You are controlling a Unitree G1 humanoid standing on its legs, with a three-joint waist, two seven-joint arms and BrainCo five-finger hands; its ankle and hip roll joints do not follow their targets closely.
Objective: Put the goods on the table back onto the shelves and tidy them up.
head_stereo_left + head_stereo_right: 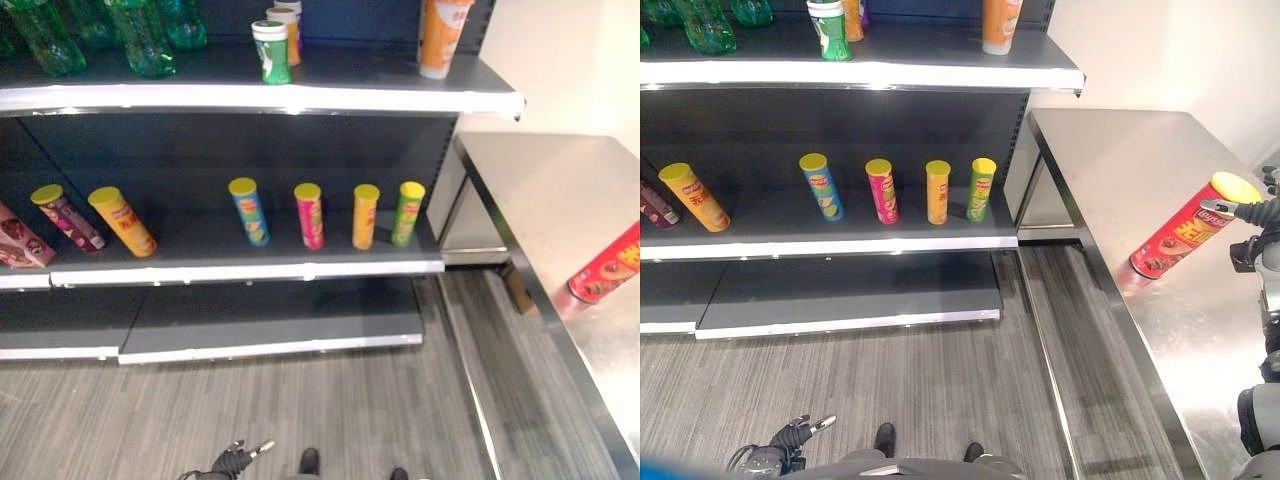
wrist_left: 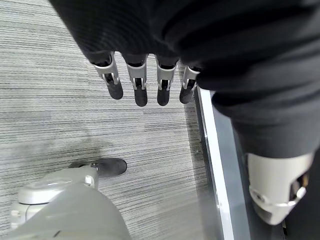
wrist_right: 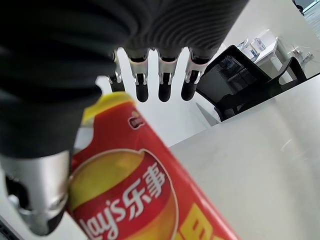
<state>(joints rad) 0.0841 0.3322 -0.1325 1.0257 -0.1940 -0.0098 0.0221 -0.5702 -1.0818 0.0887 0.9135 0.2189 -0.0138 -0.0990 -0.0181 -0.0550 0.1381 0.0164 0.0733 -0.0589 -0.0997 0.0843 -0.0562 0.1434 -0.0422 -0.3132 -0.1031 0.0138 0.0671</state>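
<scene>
Grey striped carpet (image 1: 330, 420) lies in front of the dark shelf unit (image 1: 300, 100), and a steel table (image 1: 1120, 170) stands just beside the unit, touching its end. On the middle shelf four chip cans (image 1: 880, 190) stand in a row. On the table, near its left edge, the red chip can (image 1: 1185, 228) stands upright. The right hand (image 3: 150, 80) is at its yellow lid with straight fingers, not closed around it. The left hand (image 2: 145, 82) hangs over the carpet, fingers relaxed, holding nothing.

Middle shelf (image 1: 840, 245): four upright cans (image 1: 880, 190) centre; open gaps at 9 o'clock between cans.
</scene>
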